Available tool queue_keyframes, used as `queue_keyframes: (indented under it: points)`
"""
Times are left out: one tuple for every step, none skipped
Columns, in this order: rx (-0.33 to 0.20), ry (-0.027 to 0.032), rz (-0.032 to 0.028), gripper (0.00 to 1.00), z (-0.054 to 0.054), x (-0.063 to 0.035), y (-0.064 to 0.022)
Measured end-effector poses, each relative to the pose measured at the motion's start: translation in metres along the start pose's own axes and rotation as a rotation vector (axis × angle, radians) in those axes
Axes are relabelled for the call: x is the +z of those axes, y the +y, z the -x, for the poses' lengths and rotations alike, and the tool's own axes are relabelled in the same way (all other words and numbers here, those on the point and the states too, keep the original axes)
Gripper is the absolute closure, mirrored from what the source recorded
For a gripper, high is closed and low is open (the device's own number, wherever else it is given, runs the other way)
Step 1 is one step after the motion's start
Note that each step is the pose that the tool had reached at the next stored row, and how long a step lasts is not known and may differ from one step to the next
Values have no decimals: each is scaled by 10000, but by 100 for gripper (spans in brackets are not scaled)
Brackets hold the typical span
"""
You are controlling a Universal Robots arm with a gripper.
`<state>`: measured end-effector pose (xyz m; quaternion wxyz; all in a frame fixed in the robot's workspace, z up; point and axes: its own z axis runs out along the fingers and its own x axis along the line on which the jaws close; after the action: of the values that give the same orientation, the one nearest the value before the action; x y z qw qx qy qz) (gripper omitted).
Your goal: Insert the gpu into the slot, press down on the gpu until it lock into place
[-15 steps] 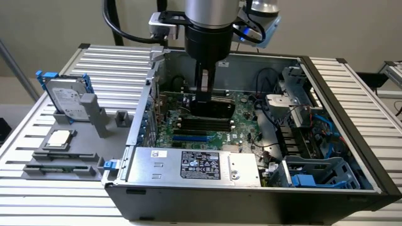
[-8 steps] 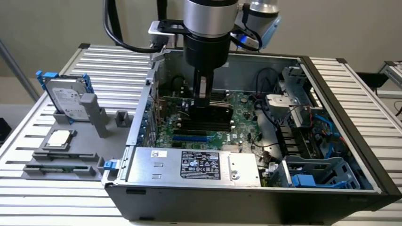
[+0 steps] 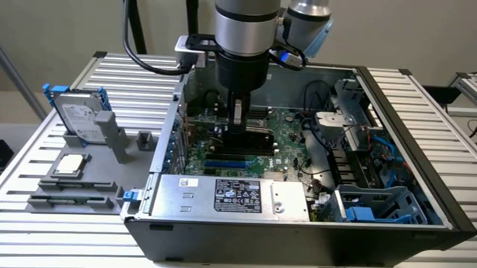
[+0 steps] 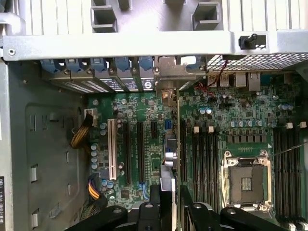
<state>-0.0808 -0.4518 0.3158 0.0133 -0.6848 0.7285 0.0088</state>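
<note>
The gpu stands on edge over the motherboard, and my gripper is shut on its upper edge with one finger on each side. Its silver end bracket lies against the case's rear wall, among the expansion openings. In the exterior view the gripper reaches straight down into the open case, and the card's black cover shows below it. The bright-blue slot lies on the board just in front of the card. Whether the card's lower edge sits in a connector is hidden.
A large silver labelled box fills the case's near side. Black memory strips and the CPU socket lie beside the card, and a white connector lies on its other side. A hard drive stands on a grey fixture outside the case.
</note>
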Motion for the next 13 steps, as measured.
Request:
queue_keyframes:
  points:
    - [-1,-10,1,74,-2,19,4]
    - [-3,-23,2,74,-4,37,10]
    - [-6,-39,2,74,-5,55,15]
    - [-9,-55,2,74,-7,73,21]
    - [-14,-73,3,74,-9,92,26]
    - [-19,-91,4,74,-11,109,31]
    - [-24,-110,5,74,-12,128,36]
    - [-30,-125,7,74,-14,144,40]
    - [-34,-142,7,74,-16,164,44]
    - [-36,-155,8,74,-18,182,47]
    - [-38,-168,9,74,-21,200,51]
    - [-41,-181,9,74,-23,219,54]
    - [-43,-192,10,74,-26,236,56]
